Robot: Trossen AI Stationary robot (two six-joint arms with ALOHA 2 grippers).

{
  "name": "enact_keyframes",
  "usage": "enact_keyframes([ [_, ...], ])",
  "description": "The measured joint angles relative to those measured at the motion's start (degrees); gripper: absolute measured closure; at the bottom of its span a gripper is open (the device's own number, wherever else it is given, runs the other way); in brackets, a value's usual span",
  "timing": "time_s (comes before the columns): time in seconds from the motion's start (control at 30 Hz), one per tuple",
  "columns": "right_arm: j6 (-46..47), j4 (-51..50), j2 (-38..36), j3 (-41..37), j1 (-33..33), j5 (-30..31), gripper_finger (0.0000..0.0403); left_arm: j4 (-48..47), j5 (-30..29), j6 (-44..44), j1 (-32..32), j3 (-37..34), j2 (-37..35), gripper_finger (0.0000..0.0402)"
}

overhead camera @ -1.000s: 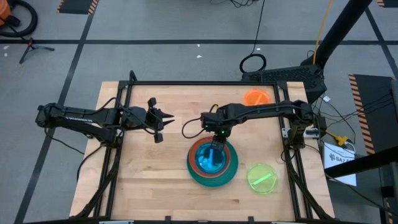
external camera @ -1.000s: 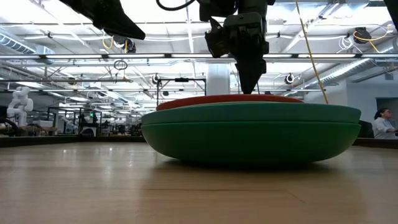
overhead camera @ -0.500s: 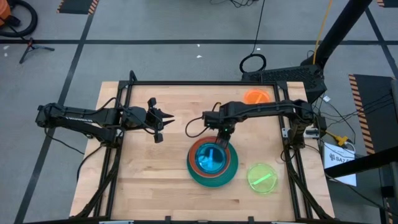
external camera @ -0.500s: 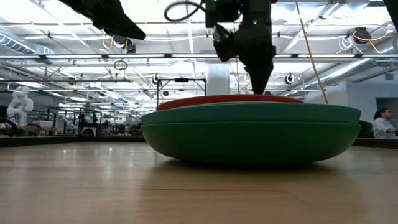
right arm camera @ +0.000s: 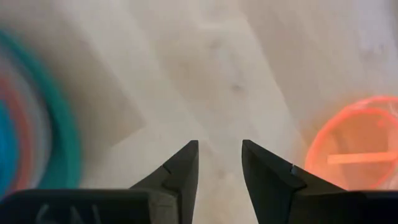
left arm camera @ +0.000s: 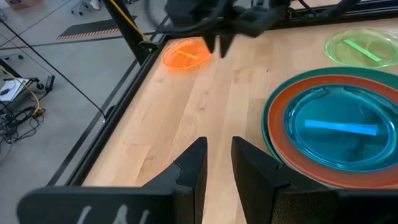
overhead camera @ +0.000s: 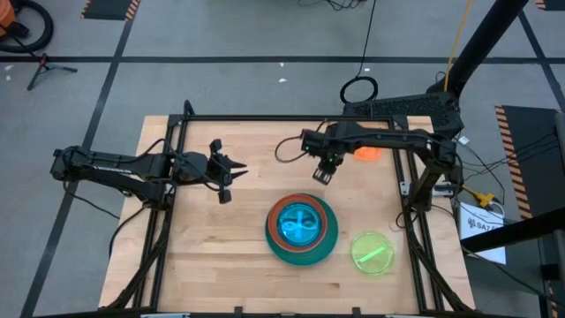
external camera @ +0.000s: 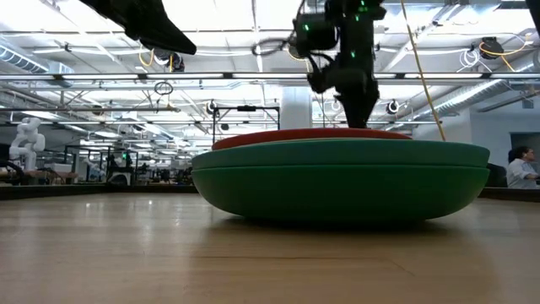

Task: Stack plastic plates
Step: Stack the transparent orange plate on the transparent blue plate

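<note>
A stack of plates [overhead camera: 302,231] sits near the table's middle: a dark green and a teal plate at the bottom [external camera: 337,181], a red-orange one [left arm camera: 278,127] above, and a translucent blue one [overhead camera: 300,223] on top. An orange plate [right arm camera: 354,155] lies flat near the far right corner, partly under my right arm. A lime plate [overhead camera: 374,252] lies flat right of the stack. My right gripper [overhead camera: 321,173] is open and empty, pointing down over bare wood between the stack and the orange plate. My left gripper [overhead camera: 231,170] hovers open, left of the stack.
A dark frame [overhead camera: 265,117] runs along the table's far edge and down both sides. Bare wood [overhead camera: 212,256] lies left of and in front of the stack. A person [external camera: 519,165] sits in the room beyond the table.
My right gripper has left the blue plate on top of the stack and swung toward the far edge, closer to the orange plate. The blue plate has stayed on the stack. The left arm has kept still.
</note>
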Motion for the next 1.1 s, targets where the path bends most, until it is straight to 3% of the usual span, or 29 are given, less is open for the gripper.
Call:
enact_keyframes([
  [0.17, 2.94, 4.77, -0.64, -6.16, -6.63, 1.21, 0.0285, 0.04, 0.0, 0.07, -0.29, 0.0, 0.0, 0.0321],
  [0.37, 6.81, 7.32, -0.3, -11.79, -12.53, 9.22, 0.0285, 0.04, 0.0, 0.18, -0.25, 0.0, 0.0, 0.0321],
  [0.47, 8.75, 8.51, -0.29, -13.49, -14.68, 9.72, 0.0285, 0.04, 0.0, 0.22, -0.25, 0.0, 0.0, 0.0321],
  [0.83, 7.74, 19.24, -0.27, -20.67, -16.77, 10.09, 0.0285, 0.04, 0.0, 0.26, -0.25, 0.0, 0.0, 0.0321],
  [1.1, 6.94, 24.89, -0.27, -24.3, -16.76, 15.38, 0.0295, 0.06, 0.0, 0.39, -0.25, 0.0, 0.0, 0.0321],
])
